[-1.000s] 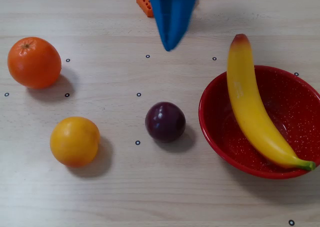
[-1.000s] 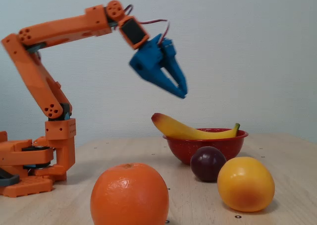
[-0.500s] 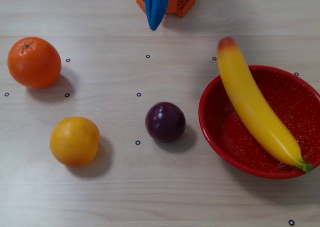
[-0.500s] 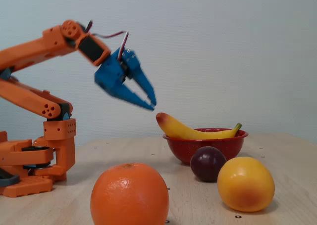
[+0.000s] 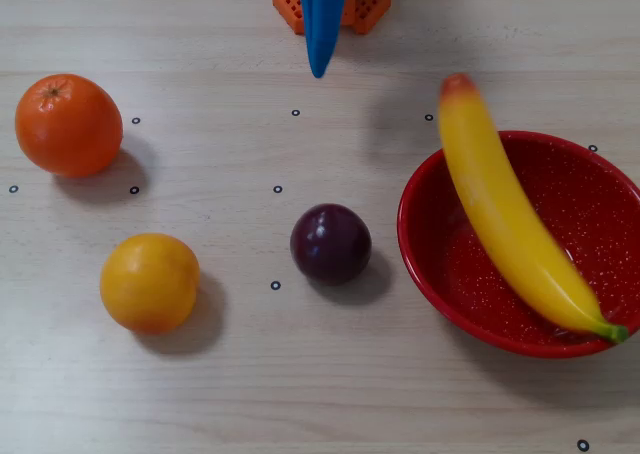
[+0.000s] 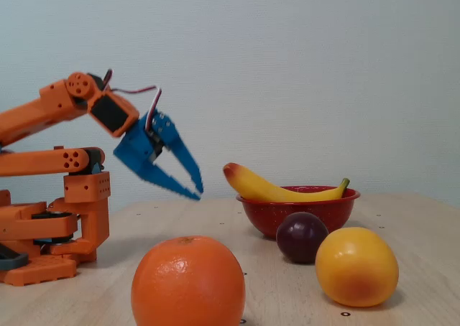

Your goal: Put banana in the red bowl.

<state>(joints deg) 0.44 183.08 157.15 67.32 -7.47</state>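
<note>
The yellow banana (image 5: 505, 214) lies slantwise across the red speckled bowl (image 5: 430, 244). Its green stem rests on the near right rim and its reddish-orange end sticks out past the far left rim. In the fixed view the banana (image 6: 277, 190) rests on top of the bowl (image 6: 302, 215). My blue gripper (image 5: 318, 72) is at the far middle of the table, well left of the bowl. In the fixed view the gripper (image 6: 199, 194) hangs in the air, pointing down toward the bowl, with its fingertips together and nothing in it.
An orange (image 5: 68, 124) sits at the far left, a yellow-orange round fruit (image 5: 150, 282) at the near left, and a dark purple plum (image 5: 331, 243) just left of the bowl. The orange arm base (image 5: 350, 9) stands at the far edge.
</note>
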